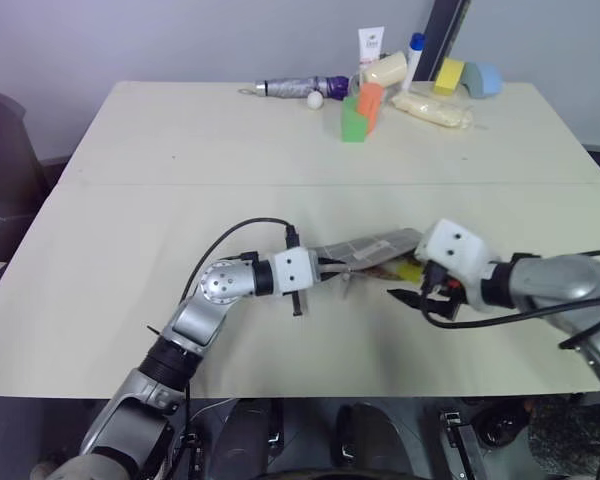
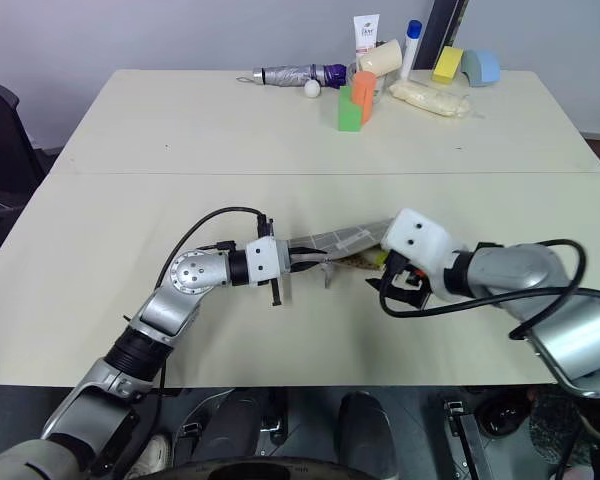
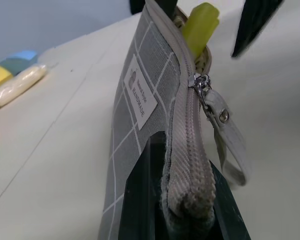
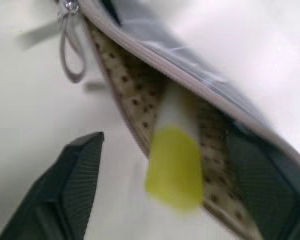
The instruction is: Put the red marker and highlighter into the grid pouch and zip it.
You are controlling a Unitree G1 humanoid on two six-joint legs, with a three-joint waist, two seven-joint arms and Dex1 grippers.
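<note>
Centre of the left eye view: the flat grey fabric grid pouch [image 1: 365,247] with thin white lines hung clear of the pale table [image 1: 180,150]. The left claw [image 3: 182,200] was clamped shut on the closed end of the pouch's zipper edge, as the left wrist view showed, with the white label [image 3: 140,92] facing sideways and the metal zipper pull [image 3: 205,90] with its grey loop hanging just past the claw.

The chunky pale yellow highlighter [image 4: 175,160] with its brighter yellow cap stood partly inside the pouch's open mouth, cap end sticking out against the dotted beige lining. The right claw [image 4: 190,195], lower centre-right of the left eye view, stood open just beside that mouth, its two black fingers [image 4: 65,190] spread to either side of the cap and not touching it.

Upper centre of the frame, well apart: an orange block [image 1: 370,103], a green block [image 1: 353,122], a folded purple umbrella [image 1: 300,87].
</note>
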